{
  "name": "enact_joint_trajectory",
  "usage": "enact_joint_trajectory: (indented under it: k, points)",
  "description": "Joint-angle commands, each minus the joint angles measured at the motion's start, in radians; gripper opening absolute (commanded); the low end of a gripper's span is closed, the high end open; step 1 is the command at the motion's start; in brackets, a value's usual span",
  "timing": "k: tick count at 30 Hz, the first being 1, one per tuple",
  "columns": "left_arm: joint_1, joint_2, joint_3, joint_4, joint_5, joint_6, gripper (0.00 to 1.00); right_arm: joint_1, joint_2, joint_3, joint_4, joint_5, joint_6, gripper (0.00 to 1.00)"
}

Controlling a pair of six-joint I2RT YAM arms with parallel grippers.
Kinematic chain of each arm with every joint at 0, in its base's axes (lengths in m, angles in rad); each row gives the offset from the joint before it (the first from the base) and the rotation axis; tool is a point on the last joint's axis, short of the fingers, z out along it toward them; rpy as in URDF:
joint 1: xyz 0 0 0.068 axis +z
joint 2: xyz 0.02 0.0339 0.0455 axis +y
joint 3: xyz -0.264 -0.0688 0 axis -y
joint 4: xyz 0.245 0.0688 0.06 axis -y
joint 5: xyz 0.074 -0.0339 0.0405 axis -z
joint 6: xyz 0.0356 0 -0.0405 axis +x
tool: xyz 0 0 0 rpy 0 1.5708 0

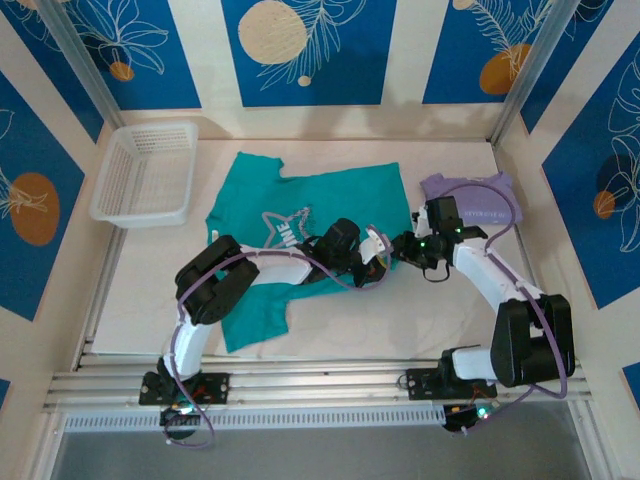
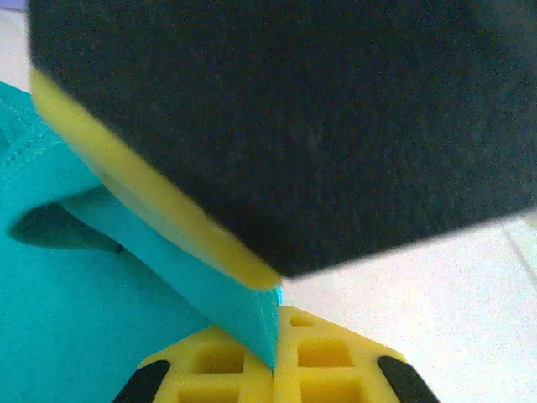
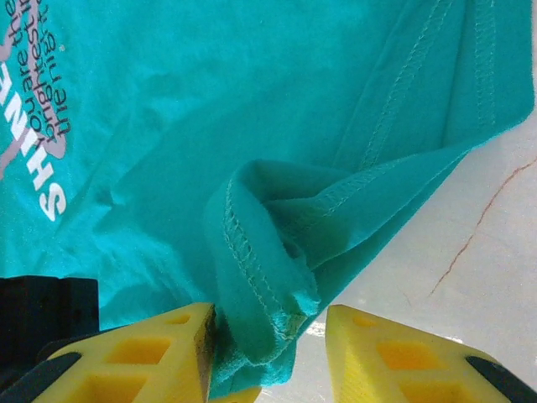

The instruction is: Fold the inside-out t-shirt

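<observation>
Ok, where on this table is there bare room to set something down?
Bare table left of the t-shirt, below the basket, and the near strip between it and the rail. Crowded on the right: left claw and right claw meet at the hem beside the lavender shirt.

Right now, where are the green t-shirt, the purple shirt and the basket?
t-shirt (image 1: 335,195): top view, plain cloth near its far edge.
purple shirt (image 1: 475,200): top view, middle of the folded cloth.
basket (image 1: 140,217): top view, its near rim.
</observation>
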Motion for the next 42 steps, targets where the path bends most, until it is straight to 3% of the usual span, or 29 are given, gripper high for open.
enact_joint_trajectory:
  k: [1, 9, 22, 25, 30, 36, 42]
  points:
    - [0.007, 0.006, -0.014, 0.027, 0.034, -0.009, 0.0, 0.012, -0.027, -0.014, 0.001, 0.044, -0.009, 0.41]
    - [0.008, 0.004, -0.02, 0.039, 0.044, -0.01, 0.0, 0.013, 0.004, -0.003, 0.044, 0.099, -0.043, 0.38]
    - [0.018, -0.008, -0.046, 0.045, 0.046, -0.012, 0.0, -0.011, -0.03, 0.046, -0.026, 0.118, -0.107, 0.01]
    - [0.048, -0.019, -0.079, 0.09, 0.067, -0.046, 0.0, -0.028, -0.094, 0.061, -0.08, 0.064, -0.117, 0.0]
    - [0.1, -0.023, -0.114, 0.149, 0.118, -0.086, 0.0, -0.05, -0.132, 0.099, -0.165, -0.132, -0.149, 0.0]
    - [0.136, -0.022, -0.121, 0.145, 0.149, -0.084, 0.0, -0.082, -0.099, 0.153, -0.225, -0.275, -0.192, 0.0]
    - [0.143, -0.014, -0.12, 0.149, 0.185, -0.085, 0.0, -0.103, 0.005, 0.171, -0.143, -0.364, -0.191, 0.01]
